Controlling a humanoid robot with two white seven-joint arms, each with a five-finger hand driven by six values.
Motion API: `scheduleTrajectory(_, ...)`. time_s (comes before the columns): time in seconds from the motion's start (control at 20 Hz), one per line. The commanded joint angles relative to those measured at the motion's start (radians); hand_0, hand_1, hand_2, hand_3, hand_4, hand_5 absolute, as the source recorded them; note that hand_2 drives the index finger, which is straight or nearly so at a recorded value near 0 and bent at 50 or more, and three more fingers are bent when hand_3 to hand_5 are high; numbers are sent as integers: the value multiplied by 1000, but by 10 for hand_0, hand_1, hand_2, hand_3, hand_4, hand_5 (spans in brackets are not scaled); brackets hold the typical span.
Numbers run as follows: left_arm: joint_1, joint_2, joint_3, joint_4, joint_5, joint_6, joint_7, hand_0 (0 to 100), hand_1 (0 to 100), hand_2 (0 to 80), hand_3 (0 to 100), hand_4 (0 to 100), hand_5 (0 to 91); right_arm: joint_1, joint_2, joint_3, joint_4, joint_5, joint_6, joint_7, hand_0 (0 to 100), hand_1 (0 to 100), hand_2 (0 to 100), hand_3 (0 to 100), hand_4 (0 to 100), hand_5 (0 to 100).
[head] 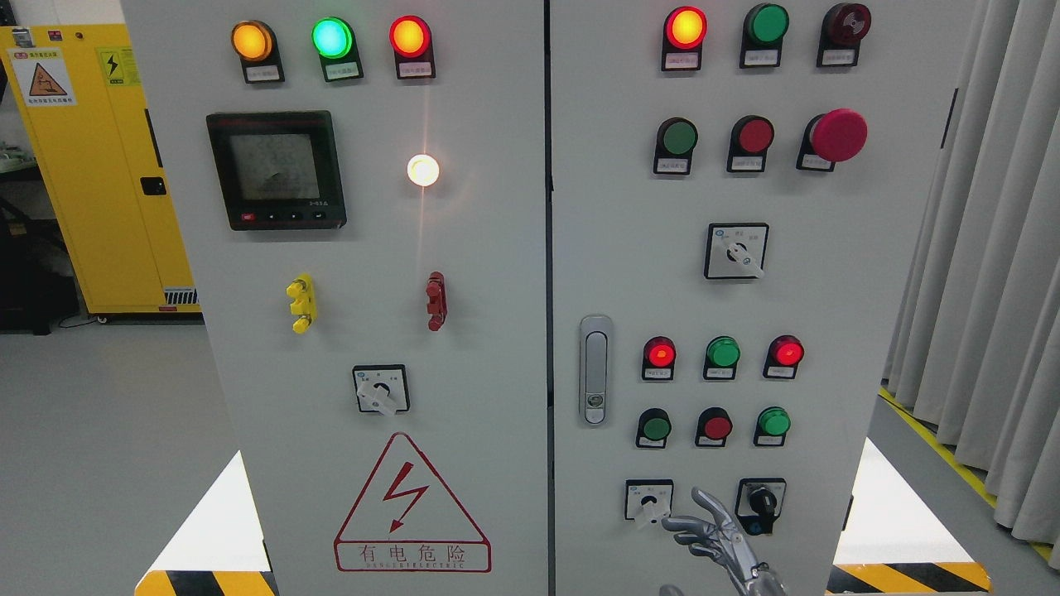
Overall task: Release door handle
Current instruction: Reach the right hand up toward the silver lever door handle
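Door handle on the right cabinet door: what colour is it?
Silver-grey metal, matching the pale grey door; the door handle shows best in the head view, the only view.

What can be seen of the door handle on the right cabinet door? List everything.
The door handle is a tall, narrow, silver-grey metal-looking fitting with rounded ends, set upright near the left edge of the right door, beside the seam. A lighter lever lies flush inside its frame, with a small round lock at the bottom. Nothing touches it: the right hand, fingers spread, is lower down near the bottom selector switches.
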Motion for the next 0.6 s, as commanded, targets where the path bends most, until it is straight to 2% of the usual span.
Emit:
scheduleTrajectory(0.0,20,1,0,-15,-1,1,0,120,556,0,0,0,0,-37,17,14,16,322,1,-43,394,383,0,890,946,1000)
scheduleTrajectory(0.15,20,1,0,-15,-1,1,0,120,556,0,0,0,0,-72,58,42,52,480,1,-103,375,379,0,930,959,1000)
scheduleTrajectory(0.2,21,1,0,-15,-1,1,0,120,556,0,0,0,0,-88,63,52,69,532,2,-122,348,374,0,968,976,1000)
scheduleTrajectory(0.35,20,1,0,-15,0,1,0,120,556,0,0,0,0,-128,61,89,112,689,28,-183,305,365,0,979,988,1000)
scheduleTrajectory(0.45,21,1,0,-15,1,1,0,120,556,0,0,0,0,-147,63,106,141,761,31,-203,295,364,0,982,990,1000)
scheduleTrajectory(0.55,21,1,0,-15,0,1,0,120,556,0,0,0,0,-167,69,125,165,834,63,-221,292,363,0,985,991,1000)
